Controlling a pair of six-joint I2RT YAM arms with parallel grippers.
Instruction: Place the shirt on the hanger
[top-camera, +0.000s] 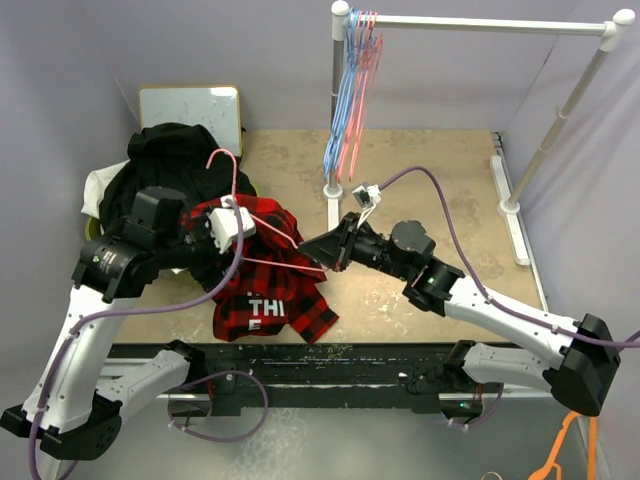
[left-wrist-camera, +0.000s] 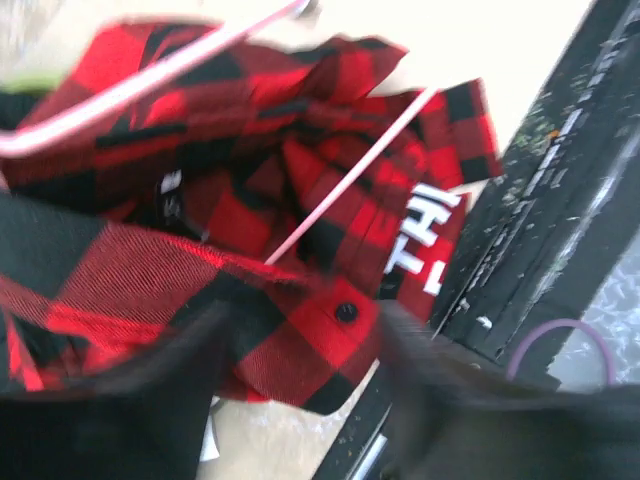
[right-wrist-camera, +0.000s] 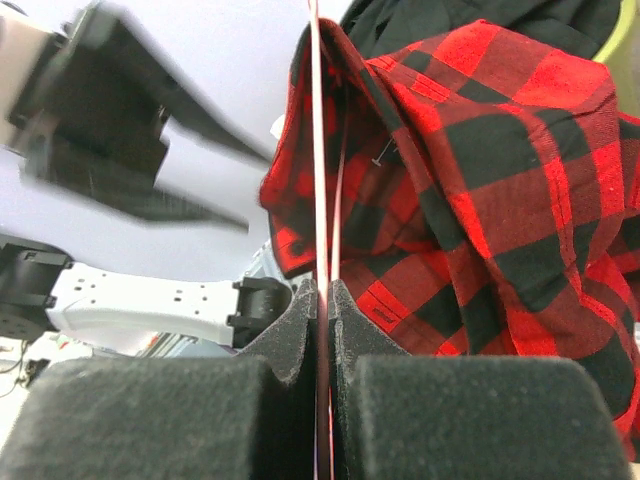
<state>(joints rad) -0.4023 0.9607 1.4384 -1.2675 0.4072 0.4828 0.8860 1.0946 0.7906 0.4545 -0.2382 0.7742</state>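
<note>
The red-and-black check shirt (top-camera: 268, 298) lies bunched on the table at the front left, white lettering facing up. The pale-pink hanger (top-camera: 232, 165) runs through its top, with the hook up and to the left. My right gripper (top-camera: 320, 250) is shut on the hanger's wire (right-wrist-camera: 318, 150) at its right end, beside the shirt (right-wrist-camera: 480, 180). My left gripper (top-camera: 222, 243) is at the shirt's upper left. In the left wrist view its blurred fingers stand apart around a buttoned edge of the shirt (left-wrist-camera: 230, 220), and the hanger (left-wrist-camera: 340, 185) crosses above. The left gripper (left-wrist-camera: 300, 370) looks open.
A black garment (top-camera: 170, 160) is piled behind the left arm, over a white cloth (top-camera: 97, 185) and near a white board (top-camera: 190, 105). A white rack (top-camera: 480, 22) at the back carries light-blue and pink hangers (top-camera: 350, 90). An orange hanger (top-camera: 560, 450) lies off the table at the front right.
</note>
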